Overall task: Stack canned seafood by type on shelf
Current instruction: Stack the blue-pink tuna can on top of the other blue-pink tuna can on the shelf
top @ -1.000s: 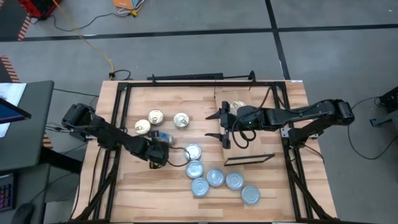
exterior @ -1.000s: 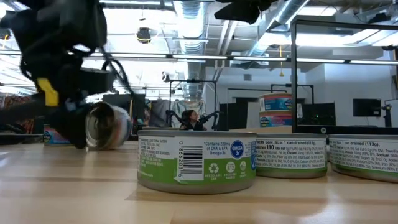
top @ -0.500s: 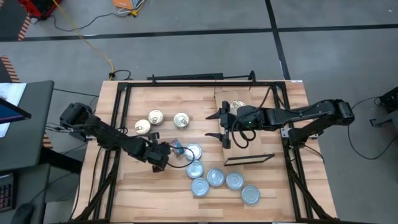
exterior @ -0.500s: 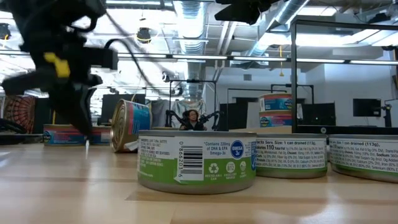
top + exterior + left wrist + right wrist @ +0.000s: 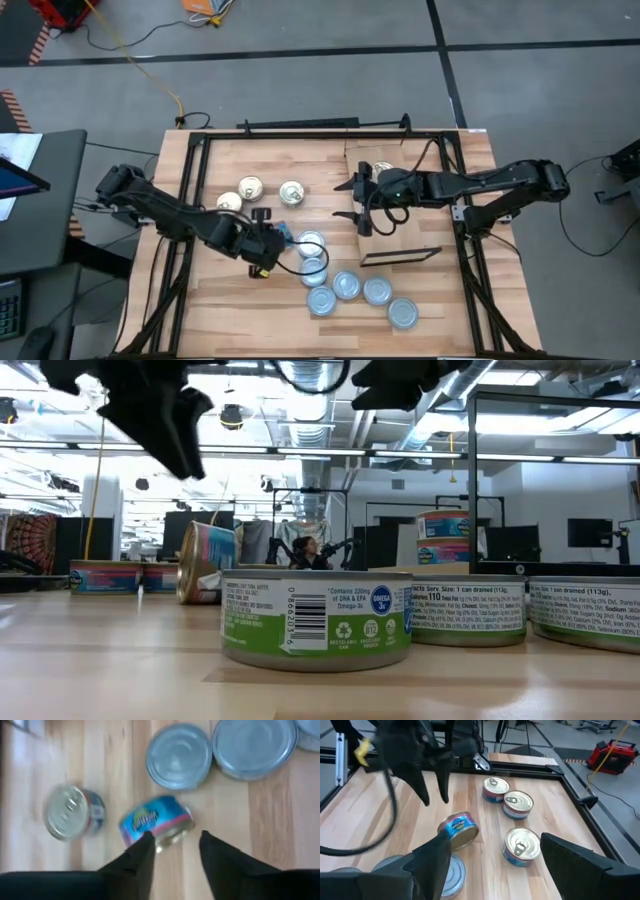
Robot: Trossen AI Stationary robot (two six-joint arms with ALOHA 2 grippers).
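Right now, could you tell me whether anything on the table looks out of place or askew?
Yes: one blue-labelled tin lies tipped on its side beside the silvery-topped tins, while the others sit flat. The left gripper hovers just above it, fingers open and not touching it.

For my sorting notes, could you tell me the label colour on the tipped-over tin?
Blue with a pink band, on the tipped tin; left wrist view.
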